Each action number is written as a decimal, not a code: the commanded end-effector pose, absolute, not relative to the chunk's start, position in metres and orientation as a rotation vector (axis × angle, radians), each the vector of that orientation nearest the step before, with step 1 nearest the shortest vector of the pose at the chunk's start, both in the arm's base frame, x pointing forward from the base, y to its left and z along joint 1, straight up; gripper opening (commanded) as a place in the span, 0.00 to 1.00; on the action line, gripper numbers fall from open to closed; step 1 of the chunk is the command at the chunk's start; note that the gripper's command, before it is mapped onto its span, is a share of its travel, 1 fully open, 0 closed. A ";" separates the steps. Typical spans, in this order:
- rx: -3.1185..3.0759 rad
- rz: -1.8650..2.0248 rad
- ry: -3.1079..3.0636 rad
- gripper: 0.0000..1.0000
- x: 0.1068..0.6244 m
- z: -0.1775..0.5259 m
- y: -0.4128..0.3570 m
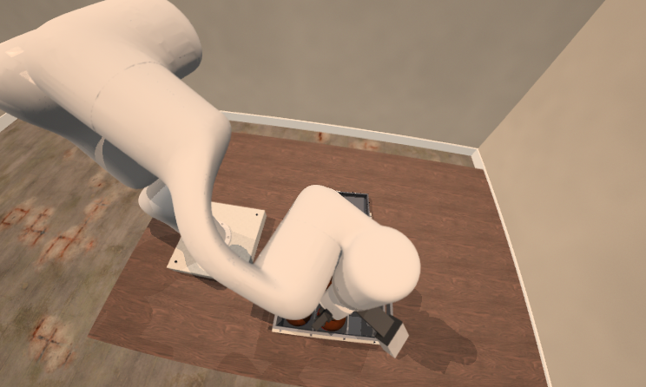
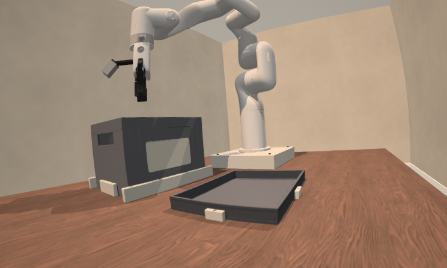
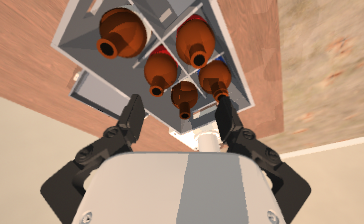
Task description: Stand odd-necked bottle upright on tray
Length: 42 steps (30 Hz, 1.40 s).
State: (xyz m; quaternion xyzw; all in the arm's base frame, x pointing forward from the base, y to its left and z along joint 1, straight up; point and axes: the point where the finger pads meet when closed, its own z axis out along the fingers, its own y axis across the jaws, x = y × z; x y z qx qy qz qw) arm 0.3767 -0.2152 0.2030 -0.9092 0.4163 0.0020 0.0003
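Observation:
My gripper (image 3: 180, 104) is open and empty. It hangs high above the dark grey crate (image 2: 147, 148), fingers pointing down, as the exterior view (image 2: 140, 87) shows. In the wrist view I look down at a slant into the crate (image 3: 153, 55). Several brown bottles stand upright in its cells: a big one at the top left (image 3: 120, 34), one at the top right (image 3: 195, 42), one in the middle (image 3: 159, 72), one low in the middle (image 3: 184, 97) and one at the right (image 3: 215, 77). The flat grey tray (image 2: 243, 193) lies empty in front of the arm's base.
The arm's white base plate (image 2: 252, 157) stands behind the tray. Pale blocks (image 2: 167, 182) hold the crate and the tray (image 2: 214, 214) in place. In the top view the arm covers most of the crate (image 1: 332, 324). Walls close in at the back and right.

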 end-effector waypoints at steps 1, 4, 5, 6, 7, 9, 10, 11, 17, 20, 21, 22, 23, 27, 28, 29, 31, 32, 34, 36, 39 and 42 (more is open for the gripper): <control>-2.796 0.000 1.433 1.00 0.370 0.199 -0.239; -2.782 0.000 1.460 1.00 0.368 0.198 -0.244; -2.781 0.000 1.461 1.00 0.368 0.198 -0.244; -2.781 0.000 1.461 1.00 0.368 0.198 -0.244; -2.781 0.000 1.461 0.00 0.368 0.198 -0.244; -2.781 0.000 1.461 0.00 0.368 0.198 -0.244; -2.781 0.000 1.461 0.00 0.368 0.198 -0.244; -2.781 0.000 1.461 0.00 0.368 0.198 -0.244; -2.781 0.000 1.461 0.00 0.368 0.198 -0.244; -2.781 0.000 1.461 0.00 0.368 0.198 -0.244; -2.781 0.000 1.461 0.00 0.368 0.198 -0.244; -2.781 0.000 1.461 0.00 0.368 0.198 -0.244; -2.781 0.000 1.461 0.00 0.368 0.198 -0.244; -2.781 0.000 1.461 0.00 0.368 0.198 -0.244; -2.781 0.000 1.461 0.00 0.368 0.198 -0.244; -2.781 0.000 1.461 0.00 0.368 0.198 -0.244; -2.781 0.000 1.461 0.00 0.368 0.198 -0.244; -2.781 0.000 1.461 0.00 0.368 0.198 -0.244; -2.781 0.000 1.461 0.00 0.368 0.198 -0.244; -2.781 0.000 1.461 0.00 0.368 0.198 -0.244; -2.781 0.000 1.461 0.00 0.368 0.198 -0.244; -2.781 0.000 1.461 0.00 0.368 0.198 -0.244</control>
